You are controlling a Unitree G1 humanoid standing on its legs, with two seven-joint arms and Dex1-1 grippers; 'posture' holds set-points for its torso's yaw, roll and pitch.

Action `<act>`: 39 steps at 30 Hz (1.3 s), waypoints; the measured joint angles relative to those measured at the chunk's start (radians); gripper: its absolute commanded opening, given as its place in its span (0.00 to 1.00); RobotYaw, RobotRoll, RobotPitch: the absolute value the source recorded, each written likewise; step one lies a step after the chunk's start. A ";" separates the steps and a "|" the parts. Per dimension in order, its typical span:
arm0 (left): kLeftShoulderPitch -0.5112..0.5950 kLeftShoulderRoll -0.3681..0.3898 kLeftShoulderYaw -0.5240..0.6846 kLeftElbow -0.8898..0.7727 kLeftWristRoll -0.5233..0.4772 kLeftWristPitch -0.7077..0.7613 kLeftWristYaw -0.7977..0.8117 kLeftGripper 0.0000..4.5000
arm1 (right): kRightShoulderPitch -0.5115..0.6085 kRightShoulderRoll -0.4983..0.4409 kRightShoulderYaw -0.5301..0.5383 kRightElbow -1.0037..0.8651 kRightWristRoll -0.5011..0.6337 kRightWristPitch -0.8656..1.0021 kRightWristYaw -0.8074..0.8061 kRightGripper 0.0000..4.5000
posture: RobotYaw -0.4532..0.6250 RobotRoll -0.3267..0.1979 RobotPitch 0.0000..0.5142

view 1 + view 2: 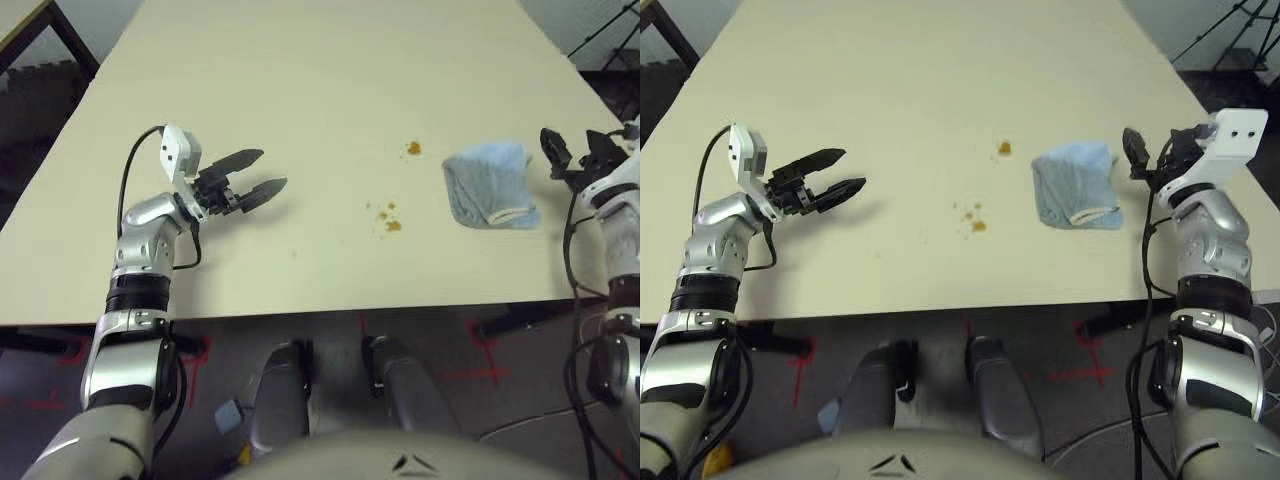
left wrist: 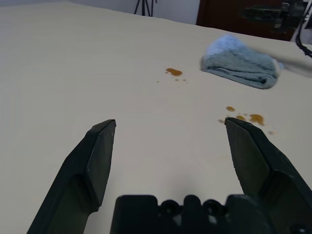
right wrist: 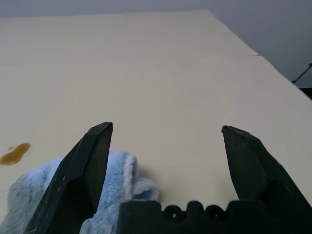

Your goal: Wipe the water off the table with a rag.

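The soft light blue terry rag (image 1: pixel 1073 186) with its whitish hem lies bunched on the right part of the large pale cream matte desk (image 1: pixel 920 90), with nothing holding it. To its left sit the small amber-brown drops of water (image 1: pixel 974 218): a cluster nearer the front edge and one separate splotch farther back, all clear of the cloth. The right gripper (image 1: pixel 1148 155) hovers just beside the rag's right edge, its two black fingers spread apart and empty, the silver forearm rising from the desk's front right with the wrist bent inward toward the cloth. The left gripper (image 1: pixel 252 178) is well apart on the left side, fingers likewise spread and empty, pointing right toward the drops, its forearm angled up from the front edge.
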 measured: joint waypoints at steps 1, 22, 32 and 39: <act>0.003 0.000 -0.001 -0.001 0.000 0.004 -0.004 1.00 | 0.009 -0.019 0.002 -0.022 0.005 0.044 0.017 0.99 | 0.25 0.62 0.34; 0.009 -0.001 -0.038 0.003 0.013 -0.016 -0.018 1.00 | 0.053 -0.062 0.142 -0.136 -0.018 0.473 0.128 0.99 | 0.25 0.62 0.32; 0.010 0.001 -0.038 0.001 0.013 -0.016 -0.013 1.00 | 0.005 -0.008 0.156 -0.043 -0.054 0.411 0.119 0.99 | 0.26 0.62 0.31; 0.010 0.001 -0.038 0.001 0.013 -0.016 -0.010 1.00 | -0.003 0.027 0.159 -0.048 -0.056 0.405 0.119 0.95 | 0.25 0.62 0.32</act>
